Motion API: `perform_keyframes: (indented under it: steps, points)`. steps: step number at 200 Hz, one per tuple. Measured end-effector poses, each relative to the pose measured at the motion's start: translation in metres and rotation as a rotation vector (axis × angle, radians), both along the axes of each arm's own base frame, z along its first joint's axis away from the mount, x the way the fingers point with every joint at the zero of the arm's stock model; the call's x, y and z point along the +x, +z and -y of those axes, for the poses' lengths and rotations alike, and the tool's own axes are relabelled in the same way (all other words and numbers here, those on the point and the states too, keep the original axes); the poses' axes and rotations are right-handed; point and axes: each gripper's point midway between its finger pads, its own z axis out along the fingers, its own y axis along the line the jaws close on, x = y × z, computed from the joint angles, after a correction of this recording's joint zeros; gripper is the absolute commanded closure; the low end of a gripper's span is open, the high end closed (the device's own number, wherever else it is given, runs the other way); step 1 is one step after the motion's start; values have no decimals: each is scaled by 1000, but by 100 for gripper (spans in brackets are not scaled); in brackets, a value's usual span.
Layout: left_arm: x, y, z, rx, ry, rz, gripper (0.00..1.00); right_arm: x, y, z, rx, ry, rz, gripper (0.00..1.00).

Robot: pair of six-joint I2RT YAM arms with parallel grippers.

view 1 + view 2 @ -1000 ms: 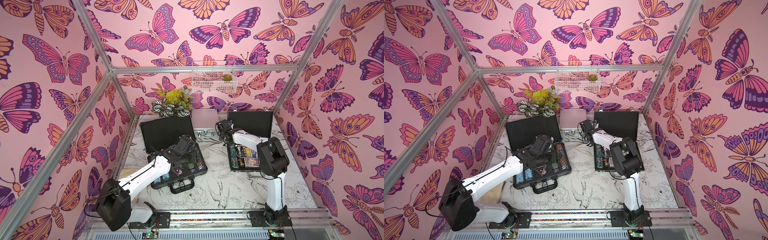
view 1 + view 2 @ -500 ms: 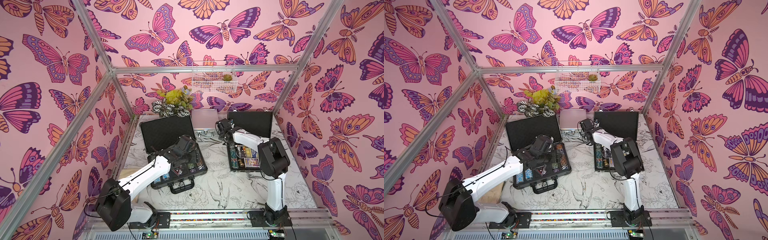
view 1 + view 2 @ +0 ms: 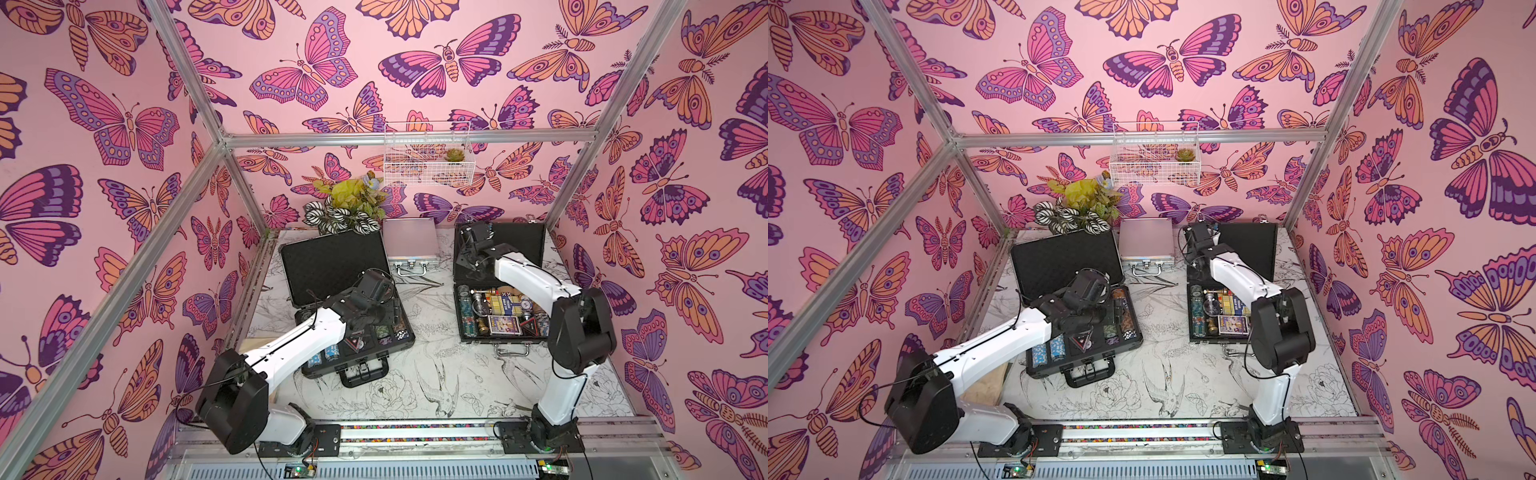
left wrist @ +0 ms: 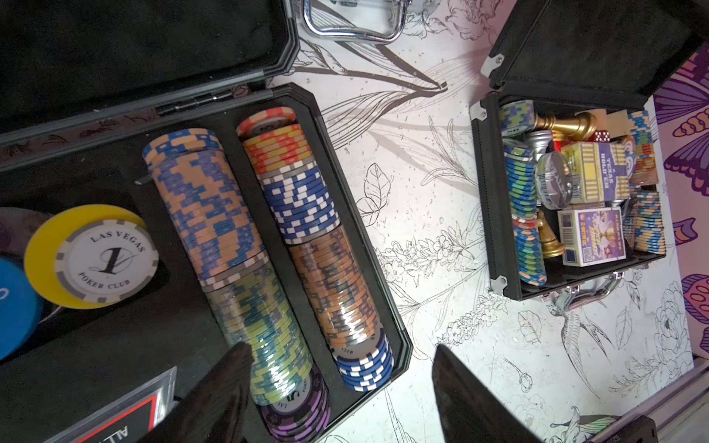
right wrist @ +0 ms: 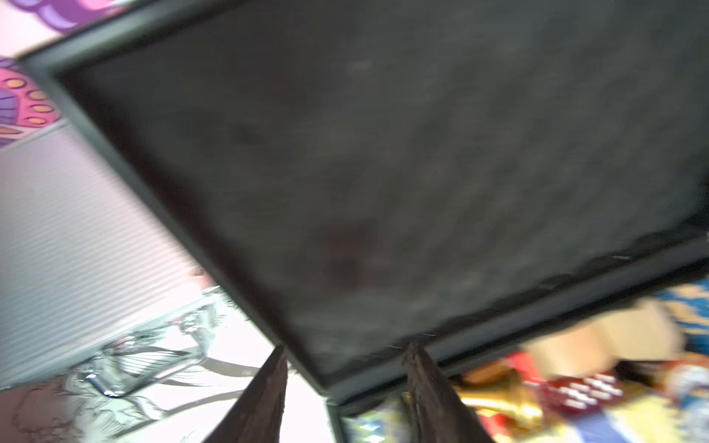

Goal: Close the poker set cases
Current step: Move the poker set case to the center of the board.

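Now the right gripper [image 5: 345, 349] gapes empty — the case lid [image 5: 383, 172] has its edge beyond the fingers. Pinch it squarely, then swing down slowly.

Here's the left arm [image 3: 291, 349], reaching up from the lower left of the frame, white forearm slanting toward centre, wrist tipped downward. The left gripper [image 4: 341, 399] has its fingers [image 4: 218, 395] spread wide. Over on the lower right, the right arm [image 3: 528, 274] rises, folds at its black elbow and stretches toward upper centre. The right gripper [image 5: 347, 395] shows fingers [image 5: 264, 395] parted, the wrist view blurred.
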Motion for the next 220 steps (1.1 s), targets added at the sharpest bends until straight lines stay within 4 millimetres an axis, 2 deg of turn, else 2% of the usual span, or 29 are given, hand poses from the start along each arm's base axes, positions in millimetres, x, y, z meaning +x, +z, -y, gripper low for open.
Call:
perform_keyframes:
  steps: [30,54,75,107,134,201,220]
  points:
    - [2,-4,2,4,0,-6,25,-21,-6,74,10,-116,-42,45]
    - [4,-6,4,0,-2,-5,25,-49,-16,134,29,-235,-89,43]
    - [5,-6,5,-2,-3,-4,25,-77,-24,170,56,-317,-123,39]
    - [7,-7,7,-7,-5,-1,25,-112,-37,209,124,-420,-156,36]
    - [8,-13,8,-1,-6,-11,25,-130,-55,226,180,-470,-200,35]
    - [8,-14,9,0,-13,-13,25,-149,-95,232,275,-502,-298,35]
    - [10,-14,7,0,-9,-13,25,-151,-100,235,302,-512,-302,35]
